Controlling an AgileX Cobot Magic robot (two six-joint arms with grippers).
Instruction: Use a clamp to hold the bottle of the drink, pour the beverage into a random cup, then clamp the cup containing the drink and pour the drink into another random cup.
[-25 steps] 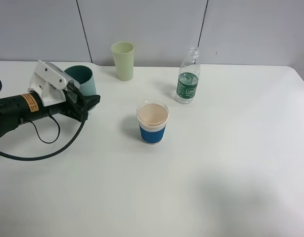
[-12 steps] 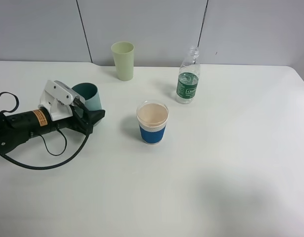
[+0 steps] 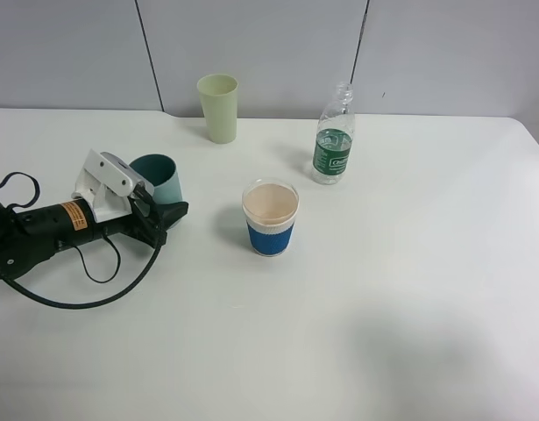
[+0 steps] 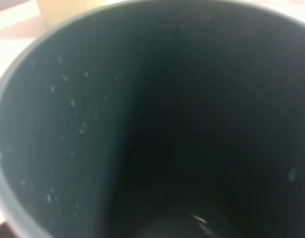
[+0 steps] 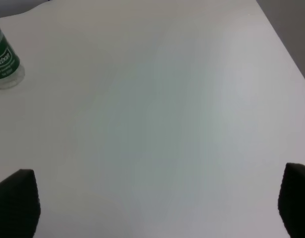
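Teal cup [image 3: 159, 178]: upright on the desk [image 3: 383, 289] at left, clamped by the left tool [image 3: 164, 213]; dark inside with small droplets on the wall fills the left wrist view [image 4: 92, 129].
Left tool: low over the desk, closed on the teal cup near its base; fingers [image 3: 174, 211] dark, partly hidden by the white wrist housing.
Right tool [image 5: 152, 198]: apart, fingertips [image 5: 16, 201] at the two edges of its wrist view, bare desk between.
Bottle [image 3: 334, 137]: upright, uncapped, far side of the desk, right of centre; also in the right wrist view [image 5: 4, 62].
Paper cup [image 3: 270, 218]: blue sleeve, mid-desk, pale tan liquid inside, near the teal cup.
Yellow-green cup [image 3: 218, 108]: upright at the back, well apart from the rest.
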